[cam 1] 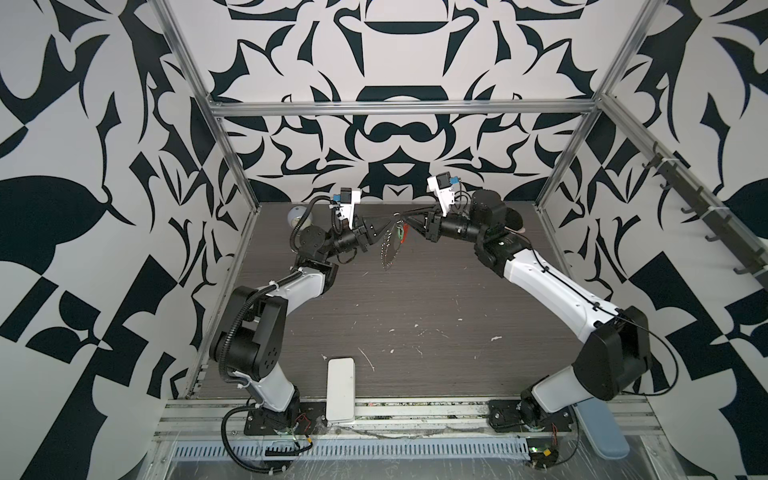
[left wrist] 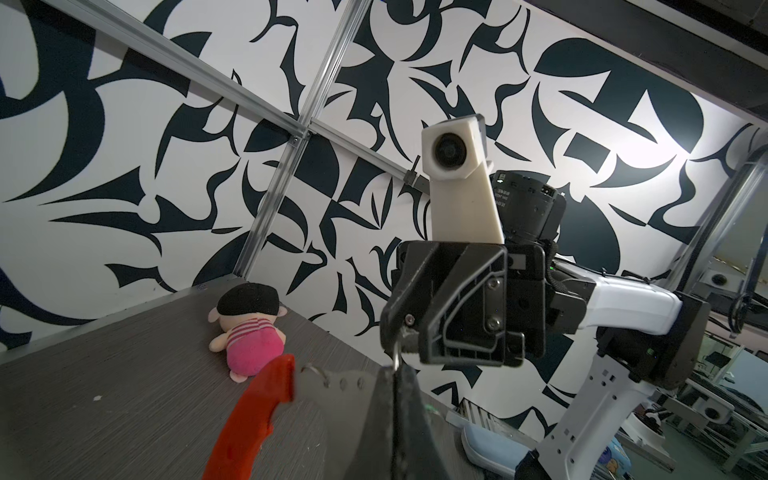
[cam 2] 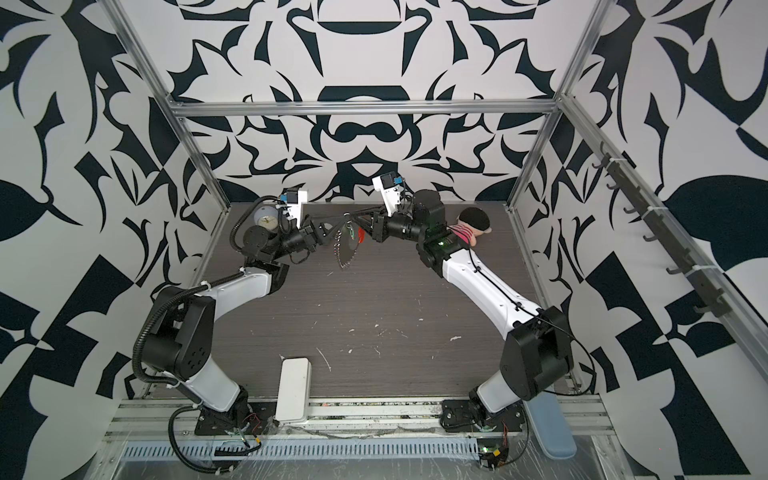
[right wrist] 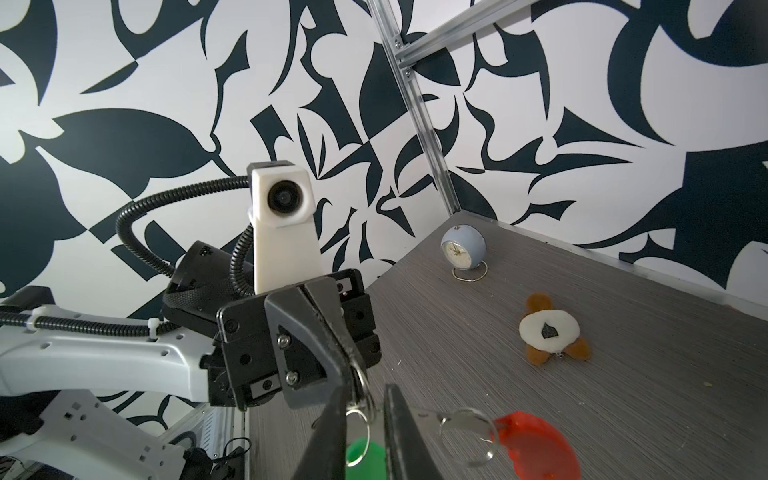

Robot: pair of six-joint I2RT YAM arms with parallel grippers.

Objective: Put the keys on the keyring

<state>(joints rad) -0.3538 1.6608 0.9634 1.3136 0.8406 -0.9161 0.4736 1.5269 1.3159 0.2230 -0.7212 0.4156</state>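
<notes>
Both grippers meet in mid-air over the back of the table. My left gripper [cam 1: 384,235] [cam 2: 332,237] [left wrist: 395,374] is shut on a silver ring of the keyring [cam 1: 390,251] [cam 2: 345,251]. Its chain loop hangs below, and its red-orange bar [left wrist: 249,415] [right wrist: 536,444] sticks out to one side. My right gripper [cam 1: 409,227] [cam 2: 362,229] [right wrist: 368,388] faces it, slightly open at the key. The key's green head [right wrist: 365,457] hangs below the fingers, next to a small ring [right wrist: 358,424]. The key's blade is hidden.
A pink plush doll with black hair [cam 2: 473,222] [left wrist: 249,328] lies at the back right. A round blue clock [cam 2: 266,218] [right wrist: 462,251] and a white-and-brown plush [right wrist: 548,332] sit at the back left. A white box [cam 1: 340,388] lies at the front edge.
</notes>
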